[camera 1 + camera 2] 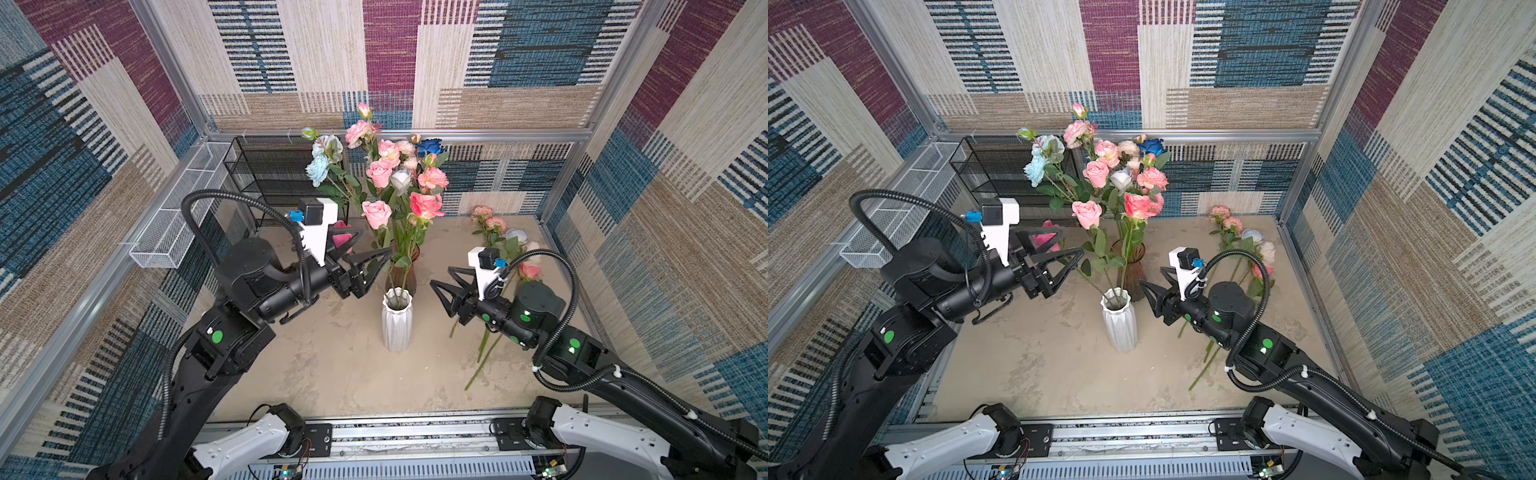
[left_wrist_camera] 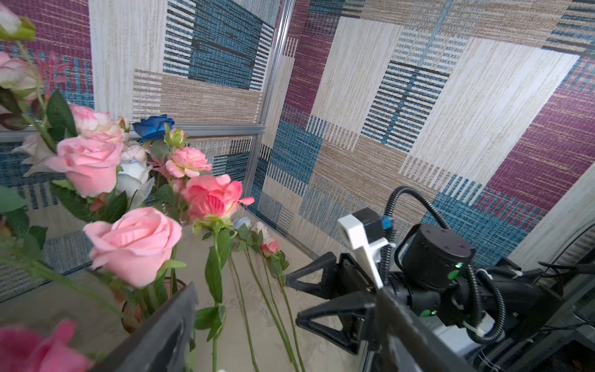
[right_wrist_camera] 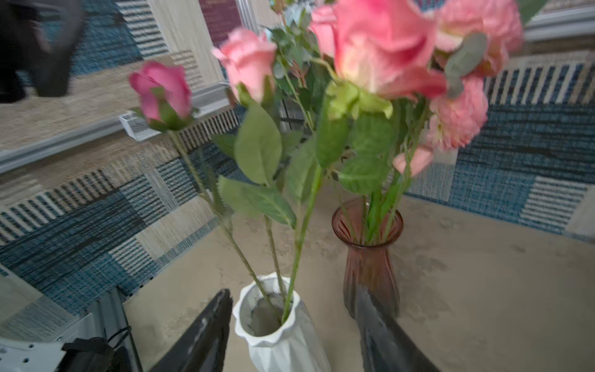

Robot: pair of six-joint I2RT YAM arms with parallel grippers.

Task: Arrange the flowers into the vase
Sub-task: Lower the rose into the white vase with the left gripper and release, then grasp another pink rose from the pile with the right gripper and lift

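Pink for the most part, with white, pale blue and one deep blue bloom: flowers crowded upright into a reddish glass vase toward the back of the worktop. Just in front of it, a white ribbed vase, also upright, with three stems in its mouth: a deep pink rose leaning out to the left, a paler pink rose, a coral bloom. Several loose flowers flat on the worktop at the right, blooms to the back, stems partly under the right arm. Left hand at leaf height to the left of both vases, fingers wide apart, clamped on nothing, the deep pink rose just behind its farther finger. Right hand near the white vase's mouth on the right, clear of it, fingers apart and empty. Black wire rack and white mesh basket along the back-left wall.
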